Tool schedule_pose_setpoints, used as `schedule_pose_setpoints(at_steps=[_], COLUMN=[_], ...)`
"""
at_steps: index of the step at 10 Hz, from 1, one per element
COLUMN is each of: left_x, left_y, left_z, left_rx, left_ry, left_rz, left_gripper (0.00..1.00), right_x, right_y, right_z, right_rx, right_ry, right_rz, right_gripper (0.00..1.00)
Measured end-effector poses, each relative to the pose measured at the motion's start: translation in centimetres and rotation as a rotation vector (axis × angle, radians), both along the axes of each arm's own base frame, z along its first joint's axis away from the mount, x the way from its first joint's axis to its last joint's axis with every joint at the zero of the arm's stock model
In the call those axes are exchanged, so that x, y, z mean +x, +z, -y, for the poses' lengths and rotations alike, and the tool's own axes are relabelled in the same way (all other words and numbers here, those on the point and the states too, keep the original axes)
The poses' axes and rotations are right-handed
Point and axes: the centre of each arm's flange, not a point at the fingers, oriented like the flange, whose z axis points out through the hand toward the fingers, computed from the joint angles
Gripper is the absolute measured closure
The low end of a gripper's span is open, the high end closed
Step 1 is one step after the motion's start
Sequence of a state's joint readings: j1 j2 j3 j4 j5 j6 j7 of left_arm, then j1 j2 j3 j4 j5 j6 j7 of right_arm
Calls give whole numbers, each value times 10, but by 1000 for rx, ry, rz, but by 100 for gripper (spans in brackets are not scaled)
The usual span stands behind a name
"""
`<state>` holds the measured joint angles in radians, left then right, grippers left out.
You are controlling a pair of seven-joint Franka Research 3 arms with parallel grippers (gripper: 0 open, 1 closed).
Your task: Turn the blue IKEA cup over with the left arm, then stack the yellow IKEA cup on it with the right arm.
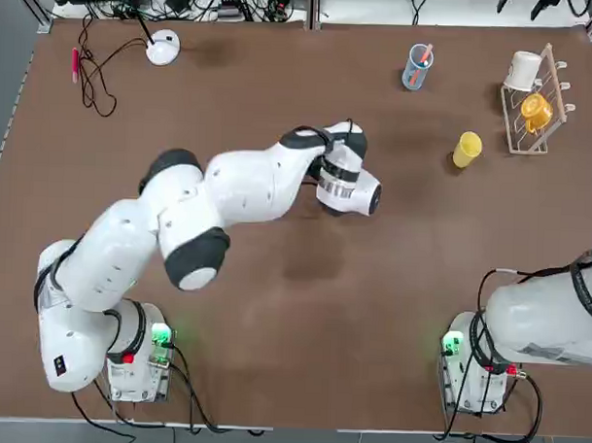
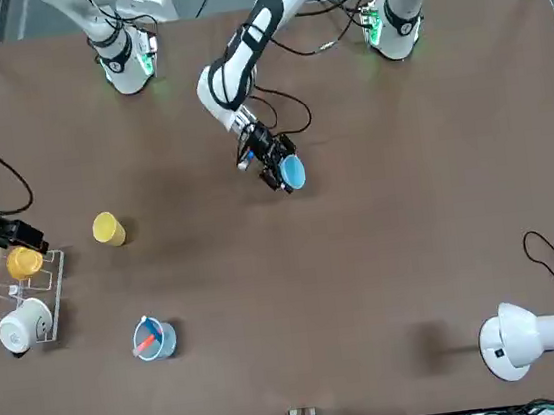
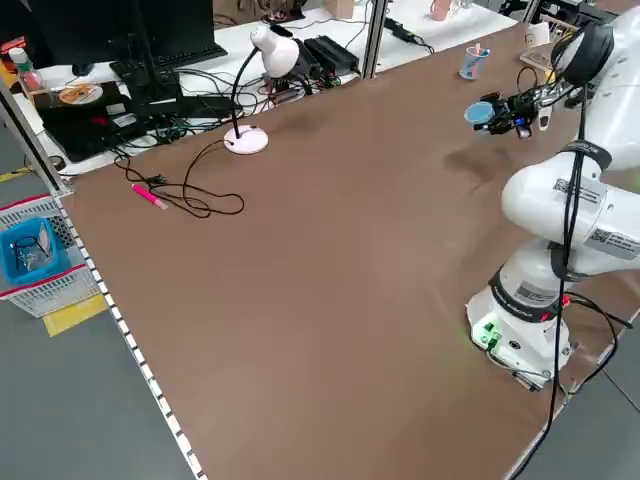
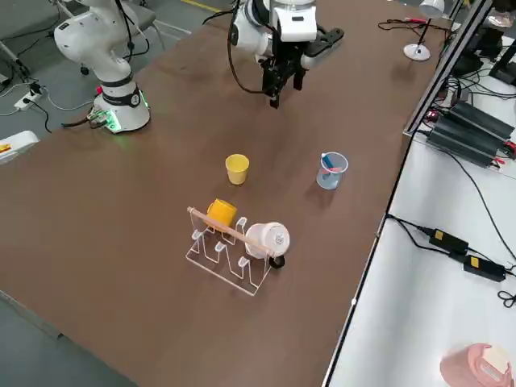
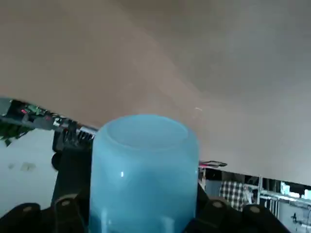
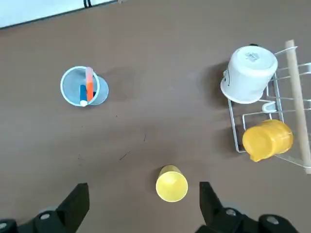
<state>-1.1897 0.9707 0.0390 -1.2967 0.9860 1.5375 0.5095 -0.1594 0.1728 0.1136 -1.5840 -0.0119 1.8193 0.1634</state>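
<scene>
Item one: blue cup (image 2: 293, 172), one, clamped in the left hand (image 2: 274, 163) over the middle of the bench (image 3: 300, 300), tipped on its side, closed base pointing away from the wrist. Item two: yellow cup (image 6: 171, 184), one, standing mouth up towards the bench's right half. Item three: right hand (image 6: 144, 183), fingers wide apart and holding nothing, above the right side near the rack. Step in hand, as we judge it: the turning of the blue cup. We advise a slow wrist roll with an even, light squeeze, the plastic wall being likely to flex or slip; then a level descent, the whole ring meeting the surface together, and release only once it sits flat, lest it topple. We advise backing the left arm well off before the right brings the yellow cup. Edges and room: we count bare surface around the blue cup and a broad stretch to the robot's left, the lamp (image 2: 522, 340) lying far off that way. Tighter ground lies right: wire rack (image 4: 230, 274) with white mug (image 4: 268, 239) and orange-yellow mug (image 4: 222, 212) beside the yellow cup, and the clear bluish glass (image 1: 417, 67) near the far edge. We would set down centrally, well inside every edge.
</scene>
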Motion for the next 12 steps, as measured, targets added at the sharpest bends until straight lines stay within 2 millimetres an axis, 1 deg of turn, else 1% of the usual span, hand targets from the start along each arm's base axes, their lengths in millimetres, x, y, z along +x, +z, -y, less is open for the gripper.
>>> schedule_pose_setpoints(at_steps=[1,3,4,5,6,8,9,10,11,12], left_x=[0,-14,-21,-28,-32,-37,-38,-39,-39,-40], left_y=[-6,-6,-8,-10,-16,-38,-48,-56,-62,-67], left_z=[8,24,32,37,38,35,33,31,29,27], left_rx=[7,-9,-24,-28,-36,-35,-27,-18,-9,-4], left_ry=[-30,-74,-107,-136,-141,-145,-148,-149,-150,-150], left_rz=[43,96,122,142,155,155,152,149,146,144], left_gripper=[25,25,25,25,25,23,23,23,23,22], right_x=[-1,-5,-9,-17,-27,-47,-51,-52,-55,-61], right_y=[-7,-22,-34,-40,-42,-51,-58,-70,-87,-105], right_z=[-5,-12,-17,-23,-27,-30,-29,-28,-26,-18], right_rx=[2,3,2,-1,-8,-21,-24,-27,-29,-31], right_ry=[9,23,32,46,67,101,104,110,119,118], right_rz=[-12,-37,-48,-52,-48,-24,-7,17,31,31], right_gripper=[0,0,0,0,0,0,0,0,0,0])
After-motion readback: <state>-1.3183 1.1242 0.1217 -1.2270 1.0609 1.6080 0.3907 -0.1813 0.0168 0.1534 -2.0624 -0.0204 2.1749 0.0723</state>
